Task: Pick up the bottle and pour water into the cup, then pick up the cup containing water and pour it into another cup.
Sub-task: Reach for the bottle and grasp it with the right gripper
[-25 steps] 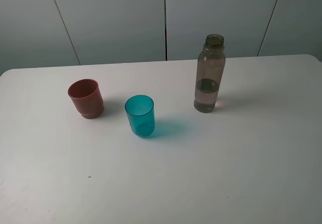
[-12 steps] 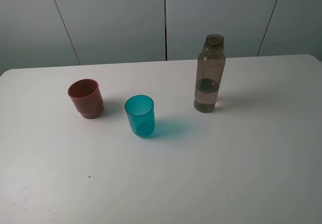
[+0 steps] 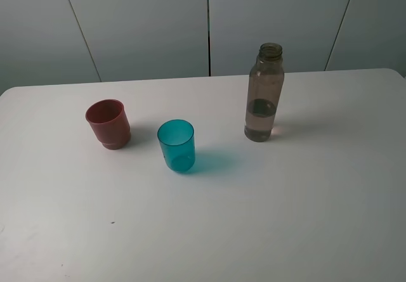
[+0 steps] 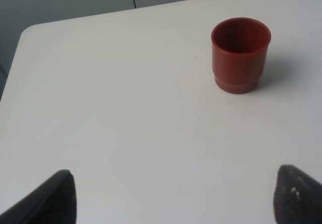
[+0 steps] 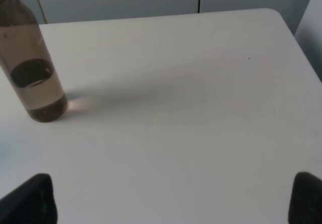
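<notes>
Seen from above, the bottle (image 3: 263, 98) stands upright on the counter (image 3: 285, 199), well apart from the teal cup (image 3: 176, 145) and the red-brown cup (image 3: 108, 124). In the left wrist view, the left tool (image 4: 176, 199) is spread wide and empty, short of the red-brown cup. In the right wrist view, the right tool (image 5: 168, 201) is likewise spread and empty, short of the bottle.

White round-cornered table (image 3: 304, 218), grey panelled wall (image 3: 139, 22) behind, soft even light

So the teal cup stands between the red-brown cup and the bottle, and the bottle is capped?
No: the bottle has no cap, as the exterior high view shows. The teal cup does stand between it and the red-brown cup.
</notes>
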`<state>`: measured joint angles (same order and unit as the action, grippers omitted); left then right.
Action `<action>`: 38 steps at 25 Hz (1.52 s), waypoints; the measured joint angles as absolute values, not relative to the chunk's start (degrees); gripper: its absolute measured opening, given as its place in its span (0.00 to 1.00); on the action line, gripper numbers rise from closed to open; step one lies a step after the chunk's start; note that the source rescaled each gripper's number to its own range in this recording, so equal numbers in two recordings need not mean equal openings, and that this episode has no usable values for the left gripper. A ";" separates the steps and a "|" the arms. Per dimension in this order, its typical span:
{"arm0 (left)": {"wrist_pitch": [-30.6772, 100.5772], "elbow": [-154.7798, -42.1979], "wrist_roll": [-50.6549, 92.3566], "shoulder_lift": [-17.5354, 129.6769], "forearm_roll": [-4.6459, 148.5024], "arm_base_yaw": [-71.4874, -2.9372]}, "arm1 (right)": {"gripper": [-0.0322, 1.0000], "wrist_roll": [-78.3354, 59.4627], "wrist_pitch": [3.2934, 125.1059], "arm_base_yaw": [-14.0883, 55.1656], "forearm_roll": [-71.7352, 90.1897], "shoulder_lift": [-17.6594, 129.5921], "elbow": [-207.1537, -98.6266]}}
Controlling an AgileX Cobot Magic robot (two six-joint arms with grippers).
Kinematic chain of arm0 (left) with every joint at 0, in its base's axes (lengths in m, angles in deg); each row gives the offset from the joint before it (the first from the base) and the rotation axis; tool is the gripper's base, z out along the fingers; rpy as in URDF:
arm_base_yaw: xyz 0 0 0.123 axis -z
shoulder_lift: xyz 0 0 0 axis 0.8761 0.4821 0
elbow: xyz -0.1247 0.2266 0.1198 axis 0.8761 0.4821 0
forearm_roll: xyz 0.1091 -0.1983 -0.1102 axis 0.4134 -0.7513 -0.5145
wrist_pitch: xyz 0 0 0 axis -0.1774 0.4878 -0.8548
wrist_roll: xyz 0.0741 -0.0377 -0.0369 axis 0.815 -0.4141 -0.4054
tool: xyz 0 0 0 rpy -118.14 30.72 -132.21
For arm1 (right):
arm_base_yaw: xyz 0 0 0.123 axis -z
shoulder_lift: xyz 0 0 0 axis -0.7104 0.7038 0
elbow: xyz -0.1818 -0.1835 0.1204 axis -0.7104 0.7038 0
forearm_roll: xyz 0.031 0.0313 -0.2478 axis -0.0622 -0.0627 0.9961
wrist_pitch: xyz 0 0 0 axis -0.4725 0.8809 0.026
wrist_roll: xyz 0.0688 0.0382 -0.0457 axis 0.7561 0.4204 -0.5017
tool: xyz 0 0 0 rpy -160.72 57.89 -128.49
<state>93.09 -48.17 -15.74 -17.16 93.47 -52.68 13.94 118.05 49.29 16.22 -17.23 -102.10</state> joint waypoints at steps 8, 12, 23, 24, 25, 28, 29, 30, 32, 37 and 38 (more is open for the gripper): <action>93.09 -48.17 -15.74 -17.16 93.47 -52.68 | 1.00 13.94 118.05 49.29 16.22 -17.23 -102.10; 93.09 -48.17 -15.86 -17.16 93.47 -52.68 | 1.00 13.94 118.05 49.29 16.39 -17.23 -102.10; 93.09 -48.17 -15.86 -17.16 93.47 -52.68 | 1.00 14.59 101.91 49.29 11.77 -1.09 -104.40; 93.09 -48.17 -15.86 -17.16 93.47 -52.68 | 1.00 14.57 97.77 49.29 10.90 1.10 -104.64; 93.09 -48.17 -15.86 -17.16 93.47 -52.68 | 1.00 14.57 93.84 49.29 9.99 3.66 -104.73; 93.09 -48.17 -15.86 -17.16 93.47 -52.68 | 1.00 14.66 85.57 48.74 8.53 10.50 -104.86; 93.09 -48.17 -15.86 -17.16 93.47 -52.68 | 1.00 14.66 83.89 47.60 8.41 12.84 -104.86; 93.09 -48.17 -15.86 -17.16 93.47 -52.68 | 1.00 14.50 82.78 45.85 8.41 15.09 -104.86; 93.09 -48.17 -15.86 -17.16 93.47 -52.68 | 1.00 14.42 79.65 41.35 8.41 18.94 -104.86; 93.09 -48.17 -15.86 -17.16 93.47 -52.68 | 1.00 14.26 67.36 28.60 8.54 27.35 -101.06; 93.09 -48.17 -15.86 -17.16 93.47 -52.68 | 1.00 14.26 64.12 27.17 8.54 28.94 -99.86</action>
